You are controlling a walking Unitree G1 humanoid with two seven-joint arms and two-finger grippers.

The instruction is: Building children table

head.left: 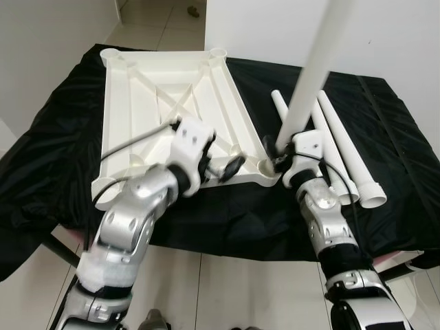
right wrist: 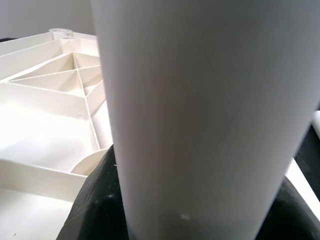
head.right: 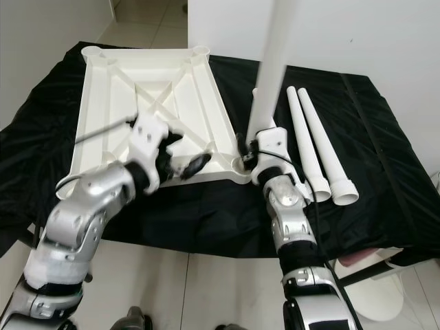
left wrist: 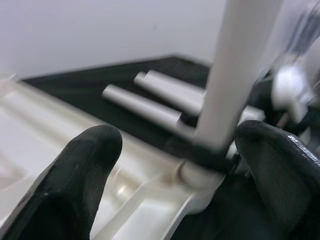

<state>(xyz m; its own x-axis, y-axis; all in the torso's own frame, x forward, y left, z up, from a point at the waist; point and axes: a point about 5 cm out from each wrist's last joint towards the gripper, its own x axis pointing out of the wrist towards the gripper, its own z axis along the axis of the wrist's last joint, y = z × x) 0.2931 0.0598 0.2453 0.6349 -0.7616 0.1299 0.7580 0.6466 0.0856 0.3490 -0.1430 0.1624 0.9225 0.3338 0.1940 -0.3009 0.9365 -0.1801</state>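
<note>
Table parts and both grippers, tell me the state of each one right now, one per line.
Tabletop: upside down on the black cloth, ribs facing up.
Upright leg: standing at the tabletop's near right corner socket, held.
Loose legs: three lying flat on the cloth, right of the tabletop.
Right gripper: shut on the upright leg's base.
Left gripper: open, at the tabletop's near edge, holding nothing.
</note>
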